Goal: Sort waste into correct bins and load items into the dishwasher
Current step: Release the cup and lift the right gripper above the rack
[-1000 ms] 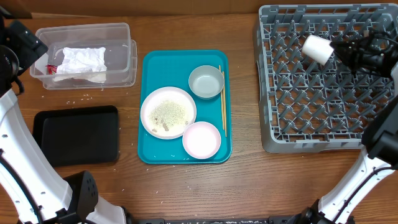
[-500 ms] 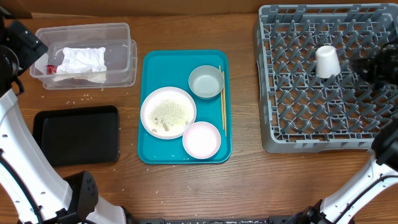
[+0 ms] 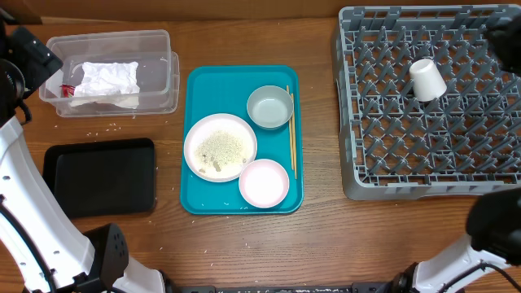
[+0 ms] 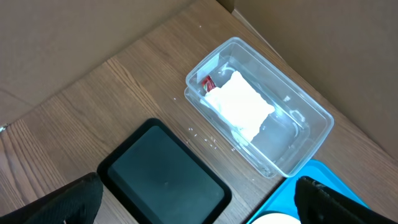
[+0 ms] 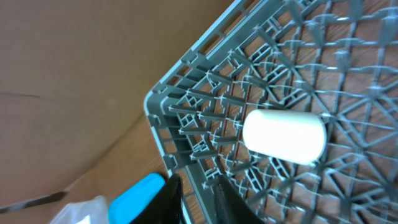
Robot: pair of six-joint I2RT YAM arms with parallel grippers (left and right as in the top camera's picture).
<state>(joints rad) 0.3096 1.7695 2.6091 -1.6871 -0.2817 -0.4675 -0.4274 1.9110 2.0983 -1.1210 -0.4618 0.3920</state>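
The small white cup (image 3: pixel 427 79) lies tilted on the pegs of the grey dish rack (image 3: pixel 350 122), free of any gripper; in the right wrist view the cup (image 5: pixel 285 137) lies on its side. My right gripper (image 5: pixel 194 186) is nearly closed, empty, over the rack's corner (image 5: pixel 155 102). My left gripper (image 4: pixel 199 199) is open and empty, high above the black tray (image 4: pixel 161 180). The clear tub (image 3: pixel 167 49) holds the white napkin (image 3: pixel 106 80) and red wrapper (image 3: pixel 68 88). The plate (image 3: pixel 220 146) with rice grains, pink bowl (image 3: pixel 264 182), grey bowl (image 3: pixel 269 107) and chopsticks (image 3: pixel 291 130) sit on the teal tray (image 3: pixel 199 203).
The black tray (image 3: pixel 98 175) lies at the front left with nothing in it. Loose grains (image 3: pixel 106 129) are scattered on the wooden table below the tub. Cardboard walls stand behind the table.
The right gripper let go of the white cup over the rack and pulled away up and right, to the edge of the overhead view. The cup now rests on the pegs. The left arm has not moved.
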